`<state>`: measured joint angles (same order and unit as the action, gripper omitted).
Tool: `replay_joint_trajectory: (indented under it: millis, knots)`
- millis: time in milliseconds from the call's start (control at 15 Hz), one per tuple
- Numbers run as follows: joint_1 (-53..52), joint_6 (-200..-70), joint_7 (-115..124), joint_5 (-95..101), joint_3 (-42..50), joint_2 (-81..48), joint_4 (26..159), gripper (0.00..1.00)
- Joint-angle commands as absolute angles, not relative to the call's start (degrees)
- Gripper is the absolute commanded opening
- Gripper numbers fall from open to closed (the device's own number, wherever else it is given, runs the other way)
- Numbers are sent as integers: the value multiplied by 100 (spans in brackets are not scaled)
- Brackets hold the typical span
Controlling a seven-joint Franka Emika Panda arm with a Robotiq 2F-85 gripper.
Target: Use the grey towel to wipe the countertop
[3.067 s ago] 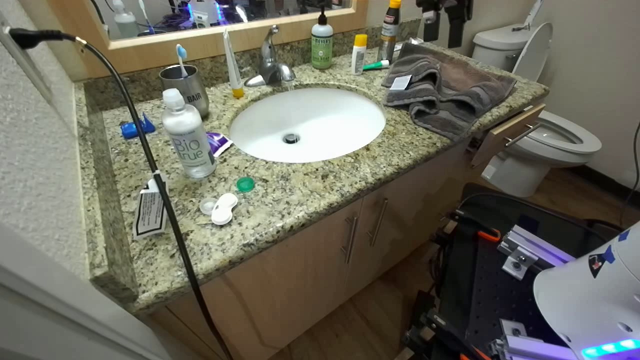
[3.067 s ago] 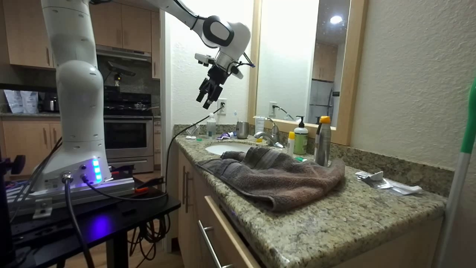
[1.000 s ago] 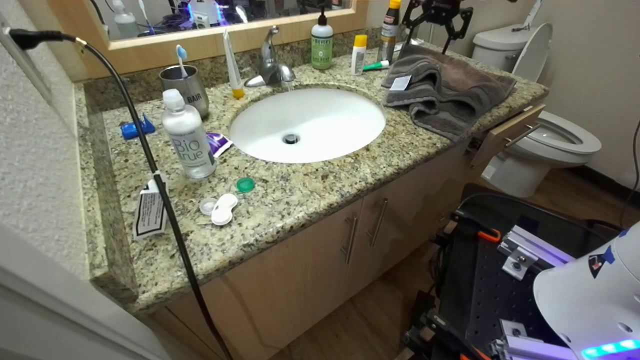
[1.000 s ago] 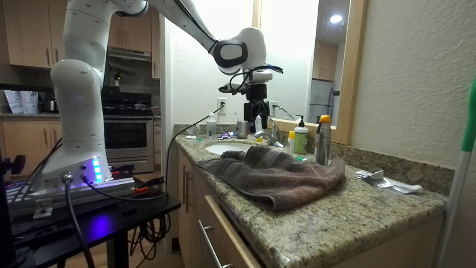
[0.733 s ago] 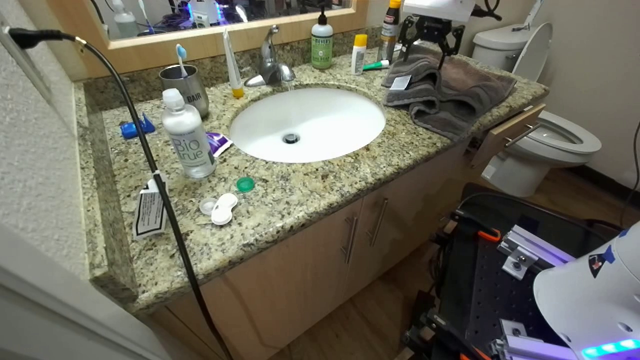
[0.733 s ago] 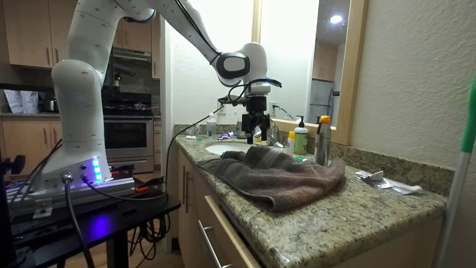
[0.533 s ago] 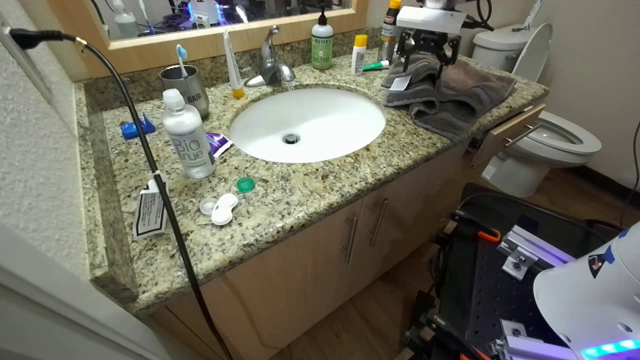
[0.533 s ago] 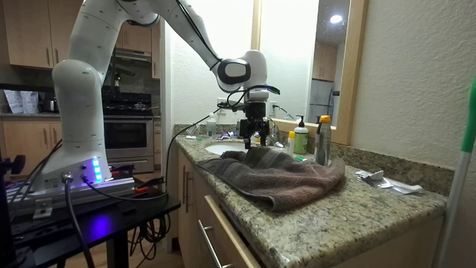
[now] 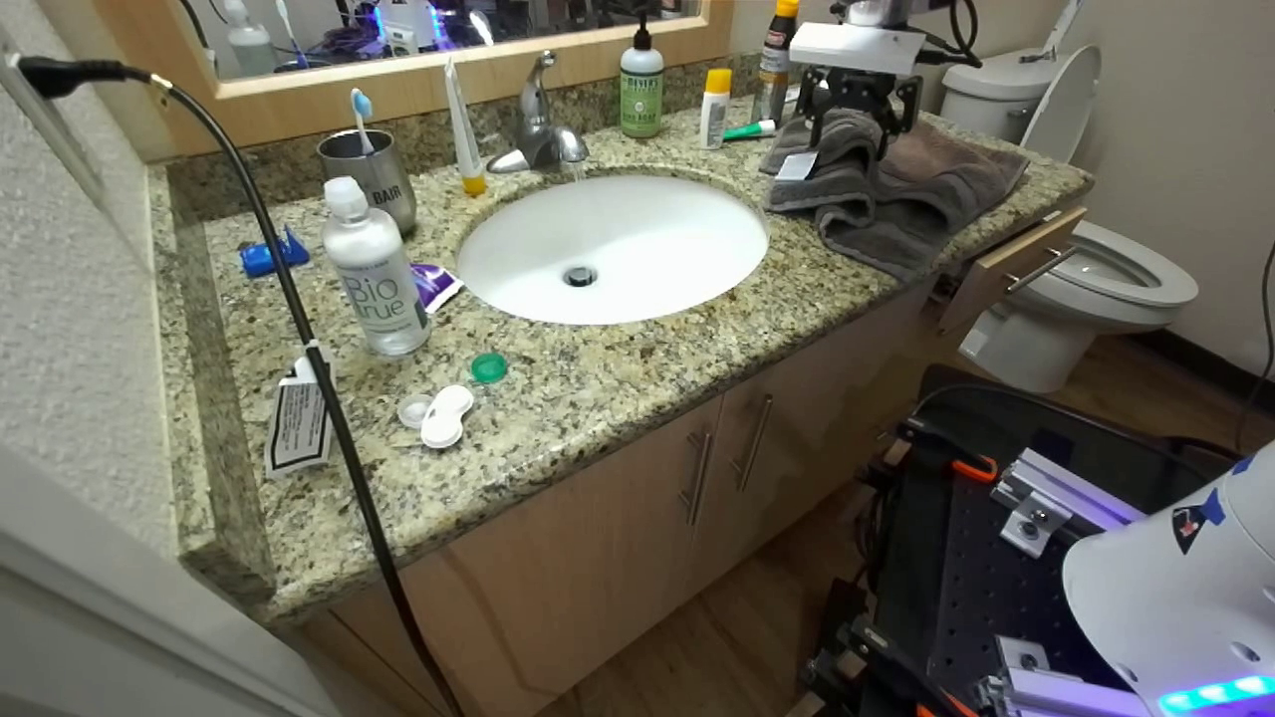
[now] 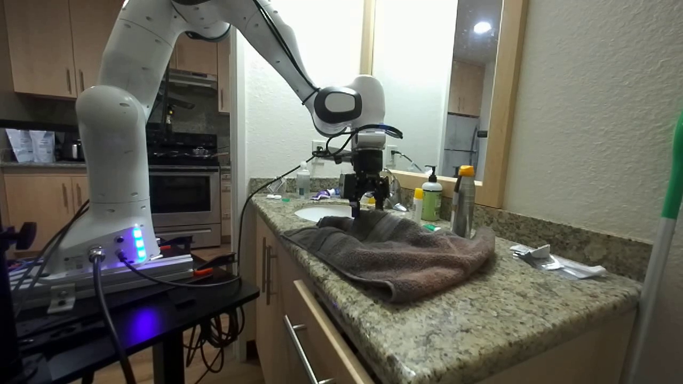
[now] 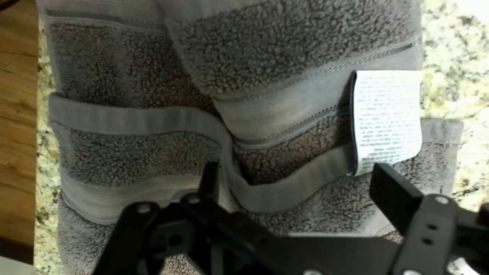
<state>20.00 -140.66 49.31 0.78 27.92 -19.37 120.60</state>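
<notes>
Pincer (image 11: 296, 170) pointing down and released, its two fingers spread wide right over a raised fold of the grey towel (image 10: 416, 250); whether the tips touch the cloth, I can't tell! The towel lies rumpled on the table (image 10: 507, 330), its white label (image 11: 387, 118) near one fingertip, print showing. Beside it comes the white sink (image 9: 637, 249), chrome faucet (image 9: 538, 134) behind, and on past the basin a Biotrue bottle (image 9: 377, 284) standing upright near a steel cup (image 9: 371, 179) with a toothbrush (image 9: 362, 118) in it.
</notes>
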Motion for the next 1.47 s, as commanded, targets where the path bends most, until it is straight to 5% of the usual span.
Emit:
replay_joint_trajectory:
  millis: [0,267,333,1067,1400]
  knots:
    - [1974,-13974,5108,113,2870,-2009,12032,100]
    - [1997,-14046,5075,63,2828,-2001,12041,100]
    - [1997,-14046,5082,63,2828,-2002,12041,75]
    - [2214,-14091,4284,-689,2429,-1828,12276,3]
    - [2373,-13076,2776,-1776,2157,-1496,12490,1]
